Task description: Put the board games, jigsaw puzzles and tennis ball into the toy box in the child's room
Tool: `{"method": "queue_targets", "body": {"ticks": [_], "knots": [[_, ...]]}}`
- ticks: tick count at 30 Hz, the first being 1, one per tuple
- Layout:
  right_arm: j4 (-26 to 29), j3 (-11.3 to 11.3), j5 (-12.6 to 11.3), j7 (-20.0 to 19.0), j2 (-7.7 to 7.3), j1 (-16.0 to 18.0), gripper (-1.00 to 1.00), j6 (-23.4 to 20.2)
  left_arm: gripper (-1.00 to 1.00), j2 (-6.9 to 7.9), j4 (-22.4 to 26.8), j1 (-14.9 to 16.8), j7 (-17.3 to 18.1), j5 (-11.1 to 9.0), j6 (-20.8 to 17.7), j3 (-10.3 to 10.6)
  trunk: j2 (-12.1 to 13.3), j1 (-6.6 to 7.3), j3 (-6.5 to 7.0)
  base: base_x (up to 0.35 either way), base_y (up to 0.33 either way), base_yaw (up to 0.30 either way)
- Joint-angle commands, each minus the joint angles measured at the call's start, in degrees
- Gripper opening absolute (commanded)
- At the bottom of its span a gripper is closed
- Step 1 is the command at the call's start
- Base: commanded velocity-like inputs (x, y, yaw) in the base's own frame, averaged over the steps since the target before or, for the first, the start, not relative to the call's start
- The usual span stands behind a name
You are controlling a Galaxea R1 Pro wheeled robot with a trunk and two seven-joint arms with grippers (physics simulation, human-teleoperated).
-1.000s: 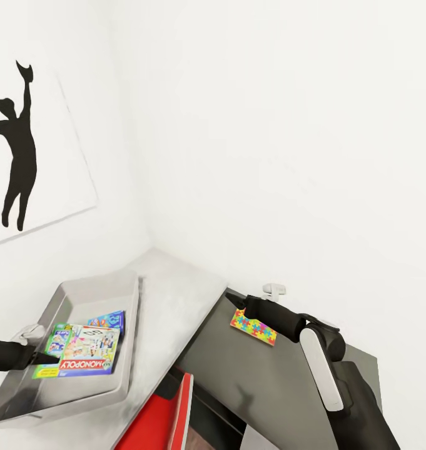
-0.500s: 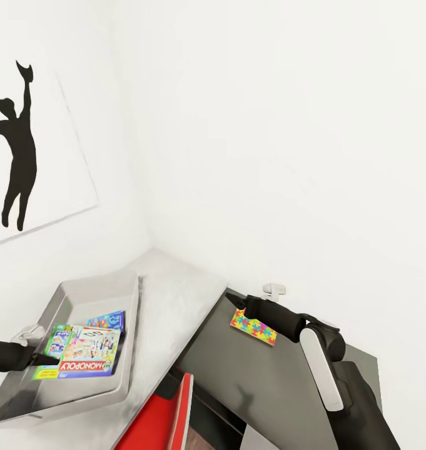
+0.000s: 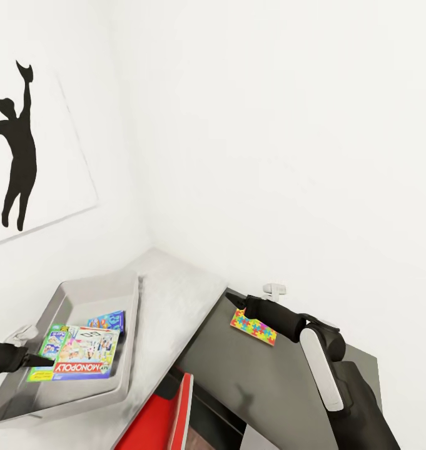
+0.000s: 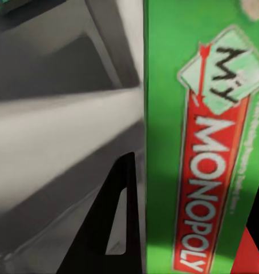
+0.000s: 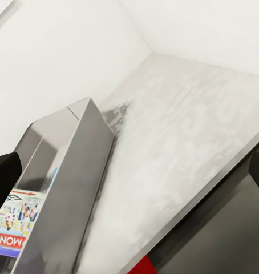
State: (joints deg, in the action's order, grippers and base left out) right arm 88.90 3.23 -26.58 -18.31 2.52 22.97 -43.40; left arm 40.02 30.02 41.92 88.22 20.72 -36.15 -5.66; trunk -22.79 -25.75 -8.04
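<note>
So from the head view, the left gripper (image 3: 40,360) sits at the near-left edge of the toy box (image 3: 94,287), and compared with a second ago it's slid back toward the left edge of the picture while the Monopoly box (image 3: 86,359) has shifted a bit and now looks flatter. Beside it is the blue board game (image 3: 107,320), both inside the tray on the pale tabletop (image 3: 169,294). Over on the dark cabinet section (image 3: 269,381), one jigsaw puzzle (image 3: 254,327) lies just beside the right gripper (image 3: 245,307), which hasn't moved at all; can't tell from here whether its fingers are apart or together. The left wrist view is basically wall-to-wall Monopoly box (image 4: 203,142) with the grey tray wall (image 4: 55,131) beside it and one dark finger (image 4: 109,228) next to the box edge, with a second dark tip at the other side, so the fingers look spread with the box between them, squeezed rather than let go, though that's a judgement call. The right wrist view looks across the speckled tabletop (image 5: 186,131) at the toy box's outer wall (image 5: 72,188), Monopoly (image 5: 12,228) peeking in. Reads like the third board game is still being put in, and the puzzle by the right gripper is probably next.
</note>
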Motion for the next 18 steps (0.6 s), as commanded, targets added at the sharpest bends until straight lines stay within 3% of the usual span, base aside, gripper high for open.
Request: {"method": "queue_targets", "body": {"ticks": [1,13,18], "knots": [[0.04,-0.07,0.04,-0.16,0.03,0.05,1.0,-0.29,-1.0,-0.04,0.04,0.05,0.64,0.68,-0.6,-0.24,-0.12,-0.04,-0.12,0.0,0.0,0.0],[0.03,-0.07,0.05,-0.16,0.03,0.05,1.0,-0.29,-1.0,-0.26,0.0,0.01,0.91,1.12,-0.64,0.1,-0.12,-0.04,-0.12,0.0,0.0,0.0],[0.03,-0.07,0.04,-0.17,0.03,0.05,1.0,-0.3,-1.0,-0.46,-0.04,0.01,0.83,2.22,-0.67,0.11,-0.12,-0.04,-0.12,0.0,0.0,0.0]]}}
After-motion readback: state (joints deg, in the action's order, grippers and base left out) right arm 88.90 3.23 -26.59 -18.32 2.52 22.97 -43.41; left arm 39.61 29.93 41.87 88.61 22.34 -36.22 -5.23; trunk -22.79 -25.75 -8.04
